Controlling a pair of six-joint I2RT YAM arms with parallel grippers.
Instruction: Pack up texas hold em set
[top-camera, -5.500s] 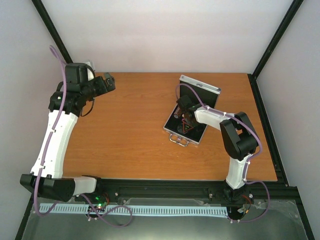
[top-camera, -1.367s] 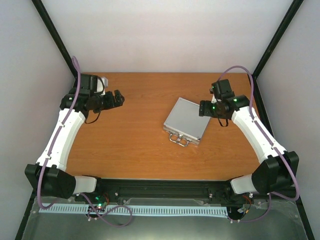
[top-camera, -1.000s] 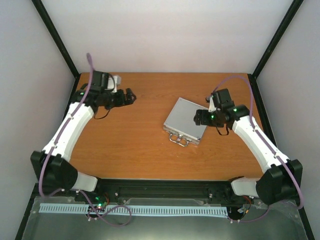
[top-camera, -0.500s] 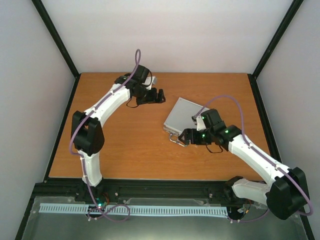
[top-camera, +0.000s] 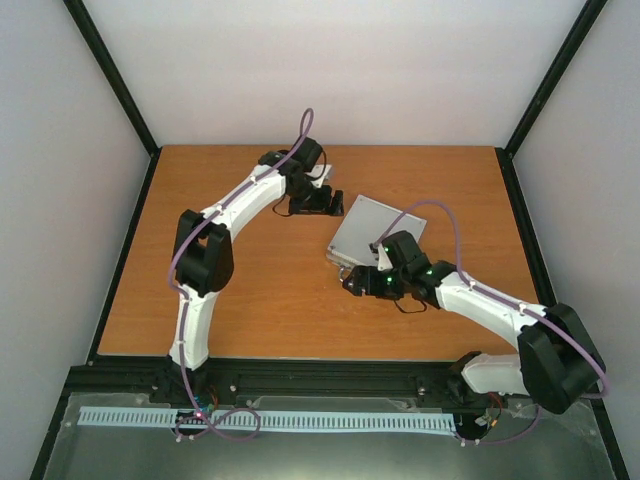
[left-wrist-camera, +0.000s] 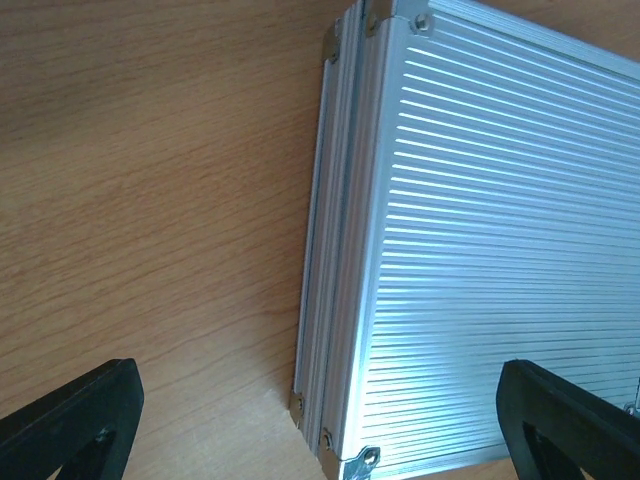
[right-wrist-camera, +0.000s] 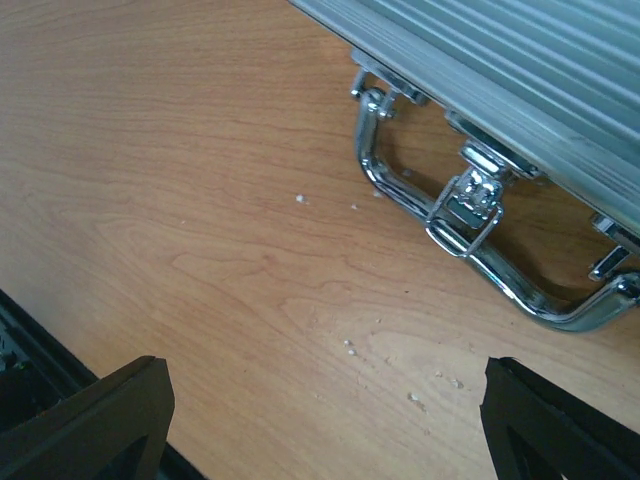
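Observation:
The silver ribbed aluminium case (top-camera: 375, 225) lies shut on the wooden table, its chrome handle (right-wrist-camera: 480, 255) and latch (right-wrist-camera: 470, 205) facing the near side. My left gripper (top-camera: 335, 205) is open at the case's far left corner; in its wrist view the case's corner and side edge (left-wrist-camera: 330, 300) lie between the spread fingers. My right gripper (top-camera: 352, 284) is open and empty just in front of the handle, above bare wood. The card box, chips and tokens are hidden.
The table (top-camera: 250, 280) is bare wood with small crumbs (right-wrist-camera: 350, 347) near the handle. A black frame rail (top-camera: 330, 375) runs along the near edge. White walls enclose the back and sides.
The case went from open to shut. Both arms moved: the left from the far left corner to the case's left corner, the right down to the handle side.

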